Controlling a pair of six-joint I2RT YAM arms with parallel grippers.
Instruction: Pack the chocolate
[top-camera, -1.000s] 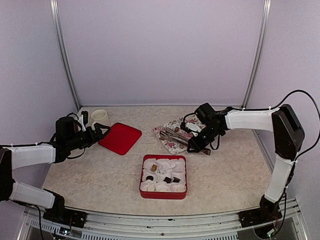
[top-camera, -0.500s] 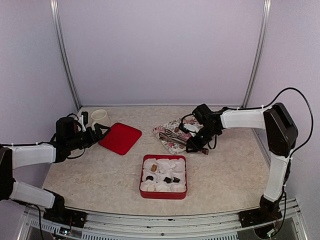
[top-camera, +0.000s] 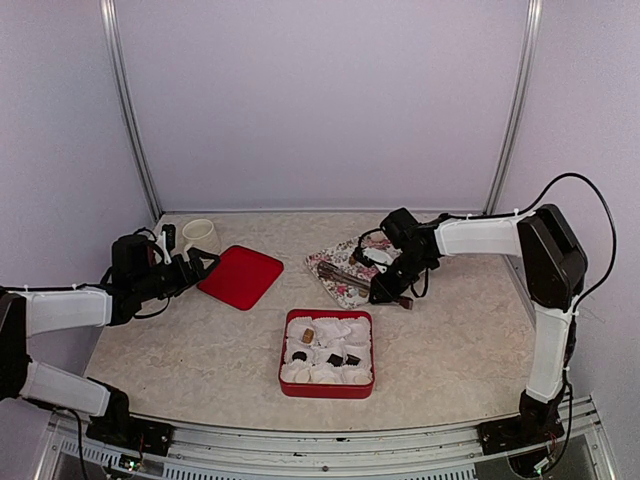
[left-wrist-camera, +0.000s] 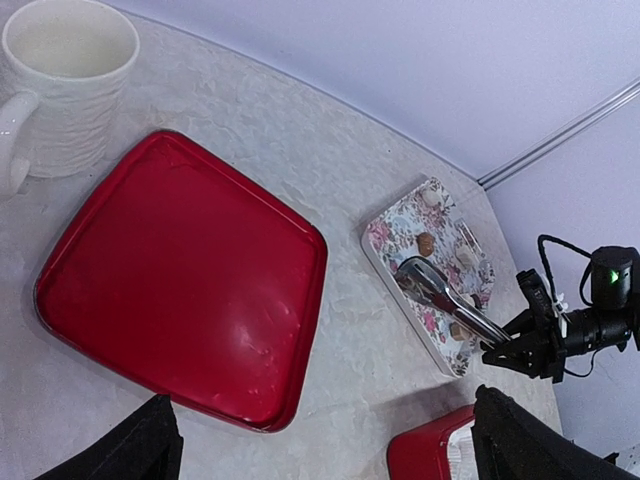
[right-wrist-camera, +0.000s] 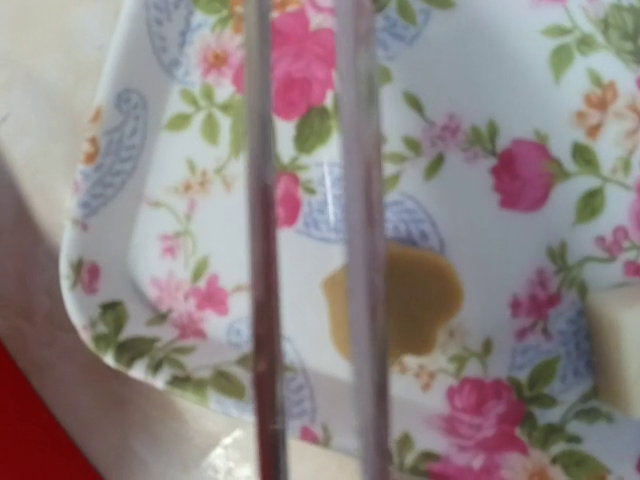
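Observation:
Several tiny chocolates, tan (top-camera: 309, 334) and dark (top-camera: 335, 359), sit in white paper cups in the red box (top-camera: 327, 393). More lie on the floral tray (top-camera: 343, 293); the right wrist view shows a tan one (right-wrist-camera: 400, 300) between and behind the two arms of the metal tongs (right-wrist-camera: 258, 250). My right gripper (top-camera: 388, 292) is at the tongs' (top-camera: 345, 272) handle end, low over the tray's near right corner, and seems shut on them; its fingers are outside its own view. My left gripper (top-camera: 197, 264) is open and empty over the left edge of the red lid (top-camera: 240, 277).
A white mug (top-camera: 198, 234) stands behind the lid at the far left, also in the left wrist view (left-wrist-camera: 65, 85). The red lid (left-wrist-camera: 180, 290) lies flat. A white piece (right-wrist-camera: 615, 345) lies on the tray. Walls and metal posts close the back and sides.
My right gripper has shifted a little to the left along the tray with the tongs. The left arm has not moved.

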